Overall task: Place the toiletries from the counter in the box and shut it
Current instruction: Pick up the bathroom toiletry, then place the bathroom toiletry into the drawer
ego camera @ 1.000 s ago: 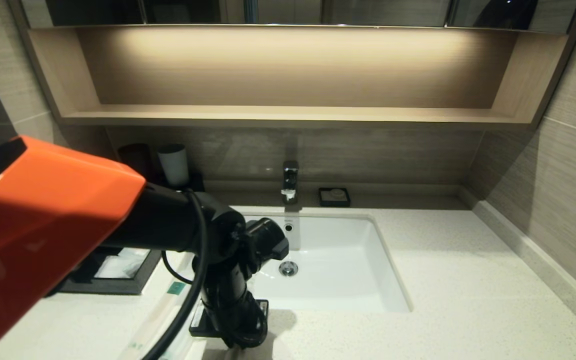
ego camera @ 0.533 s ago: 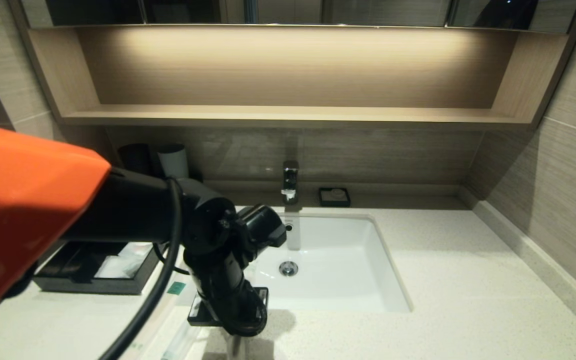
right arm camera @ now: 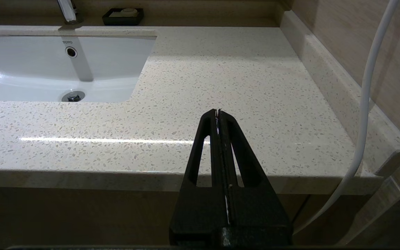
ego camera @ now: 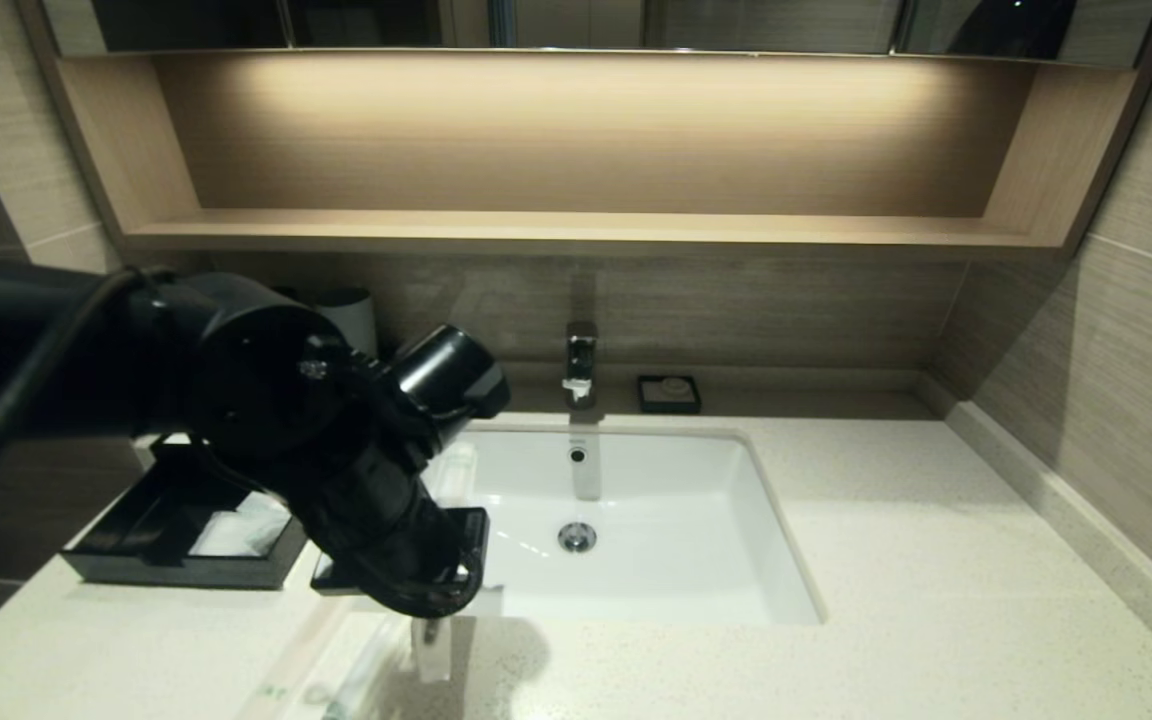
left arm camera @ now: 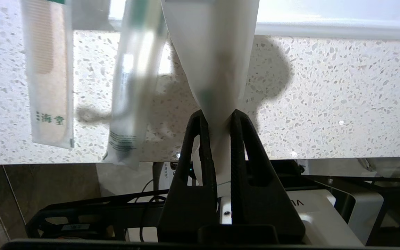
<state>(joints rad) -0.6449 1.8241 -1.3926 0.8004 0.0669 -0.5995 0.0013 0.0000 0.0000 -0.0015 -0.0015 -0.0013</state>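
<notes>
My left gripper (left arm camera: pixel 218 116) is shut on one whitish wrapped toiletry (left arm camera: pixel 214 62) and holds it above the speckled counter (ego camera: pixel 936 600); in the head view the gripper (ego camera: pixel 428 622) is near the sink's front left corner, with the wrapper (ego camera: pixel 433 655) hanging below it. Two more wrapped toiletries lie on the counter beside it, a comb (left arm camera: pixel 49 76) and a slimmer one (left arm camera: pixel 134 86), also seen at the head view's bottom left (ego camera: pixel 336 675). The black box (ego camera: pixel 186 572) stands to the left with its drawer open and something white inside. My right gripper (right arm camera: pixel 218 111) is shut and empty, off the counter's front right edge.
A white sink (ego camera: pixel 656 500) with a faucet (ego camera: pixel 581 360) is set in the counter's middle. A small black soap dish (ego camera: pixel 669 393) sits behind it. Cups (ego camera: pixel 348 312) stand at the back left behind my left arm. A tan shelf (ego camera: pixel 576 228) runs above.
My left arm has swung left and risen, carrying the wrapped toiletry off the counter towards the box. Its orange section has left the view. The box shows more fully now.
</notes>
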